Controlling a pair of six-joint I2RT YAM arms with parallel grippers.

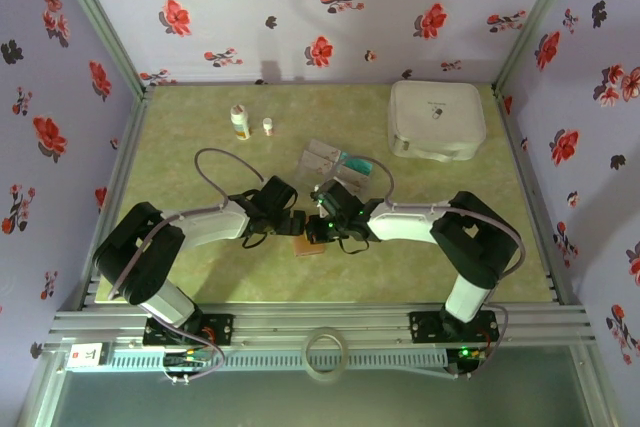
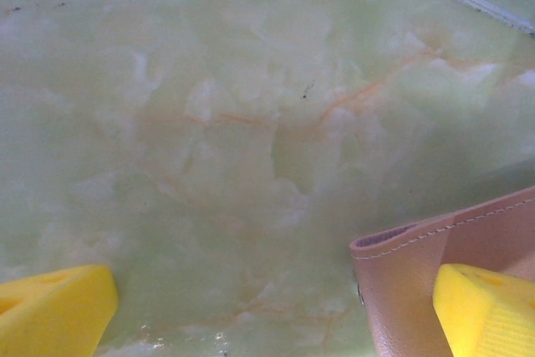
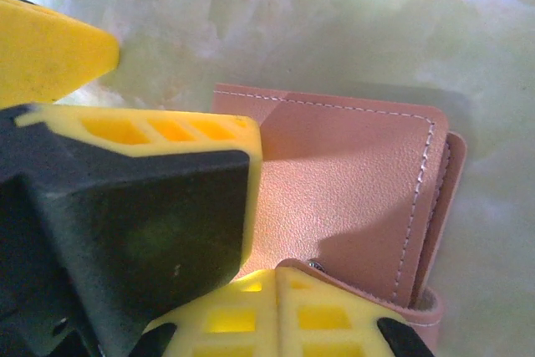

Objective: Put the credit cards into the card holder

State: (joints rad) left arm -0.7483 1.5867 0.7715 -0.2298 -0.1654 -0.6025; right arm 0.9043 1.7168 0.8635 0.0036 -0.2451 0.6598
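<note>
The card holder (image 3: 351, 181) lay flat mid-table (image 1: 200, 267). My left claw (image 2: 276, 315) hung released, one finger over its corner; my right claw (image 3: 259, 232) sat clenched at its flap. It looked like soft, light leather, so I'd pinch the stitched edge.

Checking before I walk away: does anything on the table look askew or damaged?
Only the wallet: its lower flap curls up against the shut right pincer, which seems to pinch it. No tear or spill shows.
</note>
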